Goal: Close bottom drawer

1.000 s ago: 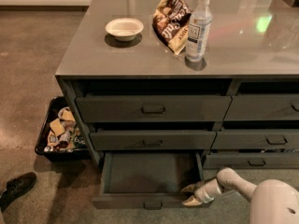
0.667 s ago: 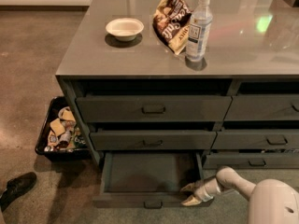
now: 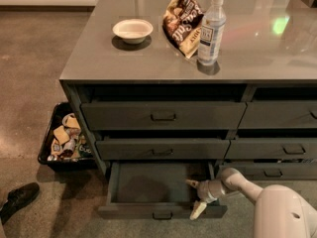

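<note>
The bottom drawer (image 3: 148,187) of the left stack is pulled out, showing its flat grey inside, with its slim front panel (image 3: 124,212) and small centre handle (image 3: 162,215) toward me. My gripper (image 3: 195,197) is at the drawer's right front corner. Its fingers are spread, one fingertip (image 3: 191,183) over the drawer's inside and the other (image 3: 196,212) in front of the front panel. The white arm (image 3: 242,185) reaches in from the lower right.
Two taller drawers (image 3: 163,115) sit shut above it. The neighbouring stack's slim drawer (image 3: 272,171) is right of the arm. On the counter are a white bowl (image 3: 132,30), a snack bag (image 3: 182,21) and a water bottle (image 3: 211,29). A black bin of snacks (image 3: 64,138) and a shoe (image 3: 20,198) are on the floor at left.
</note>
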Controlling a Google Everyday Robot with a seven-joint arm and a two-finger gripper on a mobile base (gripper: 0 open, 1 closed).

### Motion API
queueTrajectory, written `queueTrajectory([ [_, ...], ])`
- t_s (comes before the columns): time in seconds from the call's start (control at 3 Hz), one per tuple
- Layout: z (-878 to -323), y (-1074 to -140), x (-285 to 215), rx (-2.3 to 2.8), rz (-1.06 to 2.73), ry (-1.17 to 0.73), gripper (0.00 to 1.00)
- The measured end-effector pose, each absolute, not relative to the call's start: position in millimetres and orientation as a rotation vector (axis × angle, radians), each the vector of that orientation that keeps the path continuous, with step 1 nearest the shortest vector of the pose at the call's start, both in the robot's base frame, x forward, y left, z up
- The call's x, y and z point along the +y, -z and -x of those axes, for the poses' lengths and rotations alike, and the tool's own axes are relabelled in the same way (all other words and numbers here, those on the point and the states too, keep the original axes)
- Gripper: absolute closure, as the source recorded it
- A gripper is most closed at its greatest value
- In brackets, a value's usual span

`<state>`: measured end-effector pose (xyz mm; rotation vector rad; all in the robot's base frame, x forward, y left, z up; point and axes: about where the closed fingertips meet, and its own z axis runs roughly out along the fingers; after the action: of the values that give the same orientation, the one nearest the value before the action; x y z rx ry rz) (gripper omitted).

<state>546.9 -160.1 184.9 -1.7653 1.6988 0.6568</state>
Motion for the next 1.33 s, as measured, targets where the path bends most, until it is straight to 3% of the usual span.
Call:
queueTrajectory([
  [0.33,-566,-194,-149,1.677,1.763,-0.622,0.0],
  [0.67,-581,-196,-142,1.675,1.754,-0.603,0.19],
  [1.33,-589,-201,-140,1.676,1.741,-0.59,0.65],
])
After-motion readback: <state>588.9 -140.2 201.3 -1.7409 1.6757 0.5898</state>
